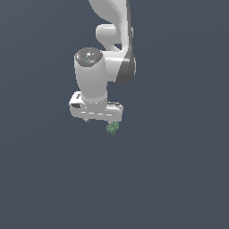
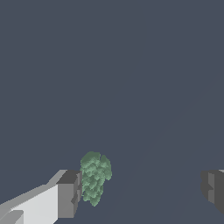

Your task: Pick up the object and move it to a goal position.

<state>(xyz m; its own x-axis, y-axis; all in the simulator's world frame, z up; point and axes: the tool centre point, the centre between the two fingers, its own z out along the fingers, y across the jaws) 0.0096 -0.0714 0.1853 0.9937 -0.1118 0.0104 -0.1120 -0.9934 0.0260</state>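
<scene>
Pincer [image 2: 140, 192] spread wide, nothing clamped; object [image 2: 95, 177] against one finger.

We find the pale finger with its dark pad [image 2: 69, 194] alongside the green lumpy object, apparently touching it, while the opposite pad [image 2: 213, 187] stands well apart. In the exterior view the object [image 1: 112, 128] sits just below the pincer [image 1: 102, 120]. We judge it light, rigid, and rough enough to hold; grasp across its narrow middle. We find no brand, label or writing.

White arm reaching downward, end effector [image 2: 142, 190] pointing down, fingers [image 2: 68, 194] spread wide apart
</scene>
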